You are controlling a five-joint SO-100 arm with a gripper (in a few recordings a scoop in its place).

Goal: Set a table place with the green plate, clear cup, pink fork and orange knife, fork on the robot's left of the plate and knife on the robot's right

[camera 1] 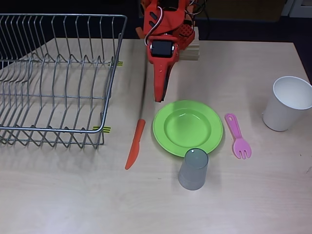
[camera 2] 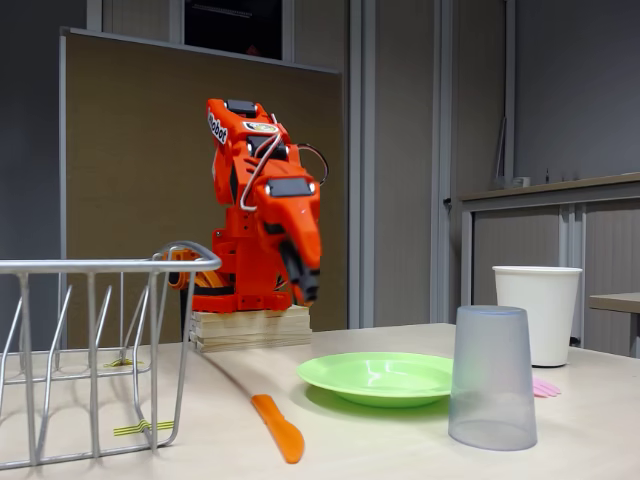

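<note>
Overhead view shows the green plate (camera 1: 187, 127) resting flat near the middle of the pale table (camera 1: 253, 204). The orange knife (camera 1: 135, 144) lies on the table to the left of the plate in this picture, close to it but not touching, its point aimed toward the lower edge. The pink fork (camera 1: 238, 137) lies on the plate's right, tines toward the lower edge, also apart from the rim. The clear cup (camera 1: 193, 168) stands upside down at the plate's lower edge, its top appearing to overlap the rim. A white paper cup (camera 1: 286, 103) stands upright well to the right. A wire dish rack (camera 1: 53, 80) takes up the left part of the table. The red-orange robot arm (camera 1: 163, 34) reaches down from the top edge, and its gripper (camera 1: 159, 97) points at the table just above the plate, holding nothing; the fingers are slightly open.

Fixed view, from table height, shows the arm (camera 2: 260, 215) folded on its wooden block (camera 2: 250, 328), with the gripper (camera 2: 303, 290) hanging above the table, its fingers slightly open and empty. The plate (camera 2: 375, 377) sits behind the inverted cup (camera 2: 491, 377), the knife (camera 2: 277, 427) lies in front toward the rack (camera 2: 95, 350), a pink sliver of the fork (camera 2: 545, 387) peeks out beside the cup, and the paper cup (camera 2: 537, 312) stands behind.
</note>
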